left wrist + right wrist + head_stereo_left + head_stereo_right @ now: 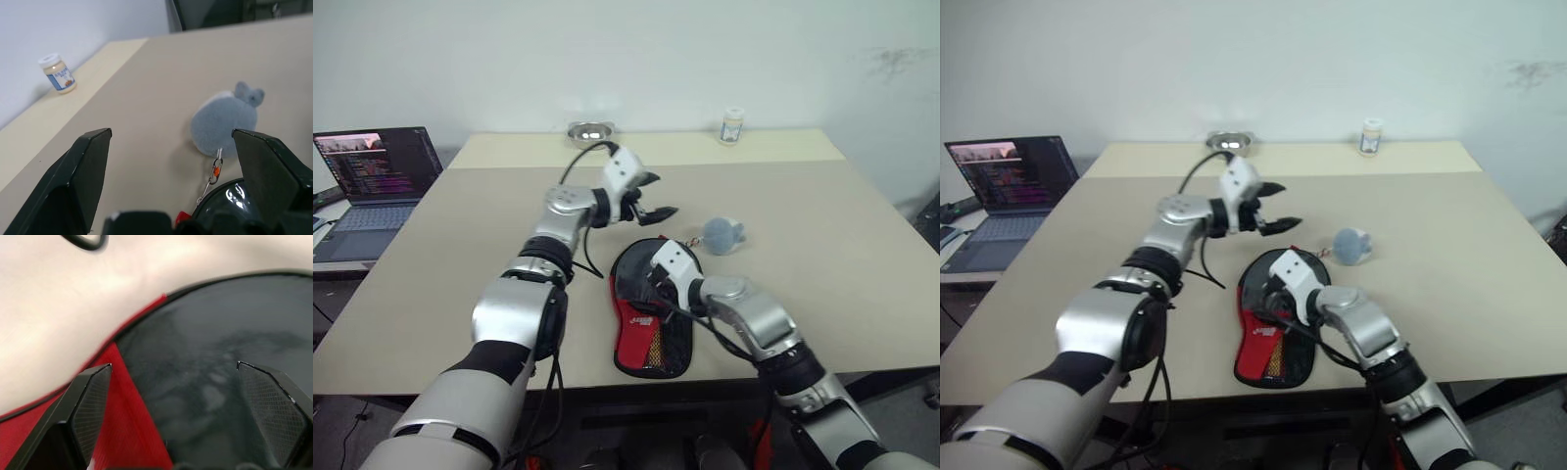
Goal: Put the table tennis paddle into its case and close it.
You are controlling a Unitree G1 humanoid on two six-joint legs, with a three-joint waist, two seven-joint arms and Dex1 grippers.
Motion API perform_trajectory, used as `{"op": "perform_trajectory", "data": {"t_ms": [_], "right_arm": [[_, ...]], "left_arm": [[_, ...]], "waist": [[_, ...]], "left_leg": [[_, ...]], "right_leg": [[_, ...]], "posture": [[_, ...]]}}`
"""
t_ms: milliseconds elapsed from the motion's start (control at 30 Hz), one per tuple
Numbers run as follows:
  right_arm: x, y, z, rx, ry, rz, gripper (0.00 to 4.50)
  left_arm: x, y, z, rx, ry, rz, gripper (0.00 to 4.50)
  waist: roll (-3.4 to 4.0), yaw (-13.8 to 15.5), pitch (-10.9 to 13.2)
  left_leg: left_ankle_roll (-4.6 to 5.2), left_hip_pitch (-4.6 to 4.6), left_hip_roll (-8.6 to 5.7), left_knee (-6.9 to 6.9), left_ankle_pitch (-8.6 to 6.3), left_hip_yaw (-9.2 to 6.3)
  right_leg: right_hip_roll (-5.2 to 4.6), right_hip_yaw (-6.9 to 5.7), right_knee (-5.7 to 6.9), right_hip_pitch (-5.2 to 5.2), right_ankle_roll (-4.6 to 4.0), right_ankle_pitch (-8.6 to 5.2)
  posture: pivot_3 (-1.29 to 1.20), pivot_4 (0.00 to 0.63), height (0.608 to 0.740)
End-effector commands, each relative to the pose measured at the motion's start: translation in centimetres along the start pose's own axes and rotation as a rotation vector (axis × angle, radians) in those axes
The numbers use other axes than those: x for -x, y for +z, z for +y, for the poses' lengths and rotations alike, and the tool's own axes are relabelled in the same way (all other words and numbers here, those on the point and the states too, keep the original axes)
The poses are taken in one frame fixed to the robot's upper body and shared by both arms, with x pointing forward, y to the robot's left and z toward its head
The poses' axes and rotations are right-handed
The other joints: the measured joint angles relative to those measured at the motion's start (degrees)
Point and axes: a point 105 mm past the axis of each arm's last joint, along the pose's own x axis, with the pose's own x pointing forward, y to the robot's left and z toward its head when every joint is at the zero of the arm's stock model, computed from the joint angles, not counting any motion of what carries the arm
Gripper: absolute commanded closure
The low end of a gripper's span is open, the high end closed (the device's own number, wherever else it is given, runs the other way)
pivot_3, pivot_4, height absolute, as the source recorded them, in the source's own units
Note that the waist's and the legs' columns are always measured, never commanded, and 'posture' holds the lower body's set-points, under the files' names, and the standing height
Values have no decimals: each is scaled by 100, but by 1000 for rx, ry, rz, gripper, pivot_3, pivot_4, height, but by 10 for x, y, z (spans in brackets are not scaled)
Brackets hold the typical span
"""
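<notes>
A: Where's the case?
B: I see it flat near the table's front edge, long axis running 12 to 6, round black end at 12, red panel and mesh at 6.
A: The claws?
B: My left gripper hangs released above it at 12. My right gripper is spread wide over the smooth black fabric, grasping nothing. A fuzzy grey plush sits at 2.

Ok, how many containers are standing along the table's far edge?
2: a metal bowl at the far edge near the middle, and a small white-capped jar further right along it. Nothing there seems hidden.
</notes>
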Motion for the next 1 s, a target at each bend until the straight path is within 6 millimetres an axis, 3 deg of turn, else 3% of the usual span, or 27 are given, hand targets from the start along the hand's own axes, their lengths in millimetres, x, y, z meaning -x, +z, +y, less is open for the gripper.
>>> {"op": "perform_trajectory", "data": {"t_ms": [33, 200, 300, 467, 667, 1000], "right_arm": [[30, 35, 9, 73, 32, -88, 0], [73, 37, -14, 163, -74, -29, 0], [101, 36, -56, 131, -250, -6, 0], [120, 42, -113, 36, -503, -60, 0], [103, 32, -137, -66, -529, -64, 0], [69, 0, -162, -230, -538, -24, 0]], "left_arm": [[5, 7, -4, 10, -53, -59, 216], [13, -21, -36, 60, -239, -21, 216], [19, -47, -68, 74, -399, 50, 216], [14, -62, -85, 81, -429, 87, 216], [7, -79, -90, 90, -391, 150, 216], [4, -84, -93, 96, -368, 159, 216]], "waist": [[0, 16, 0], [-1, 38, 0], [0, 44, 0], [-4, 44, 3], [-4, 49, 2], [-3, 46, 1]], "left_leg": [[0, -16, 0, -1, 0, -7], [0, -62, -9, 0, 0, -2], [3, -62, -9, -3, -1, 4], [5, -57, -3, -3, 0, 16], [6, -53, -2, 1, 1, 23], [5, -55, -3, 1, 1, 26]], "right_leg": [[0, -6, -4, -12, 0, 0], [-9, -6, -9, -55, -1, 0], [-9, -3, -9, -58, -1, 0], [-6, 8, 6, -63, -6, 3], [-7, 11, 9, -60, -11, 7], [-8, 12, 8, -64, -11, 8]], "posture": [[0, 150, 740], [0, 150, 740], [0, 150, 740], [0, 150, 740], [0, 150, 740], [0, 150, 740]]}}
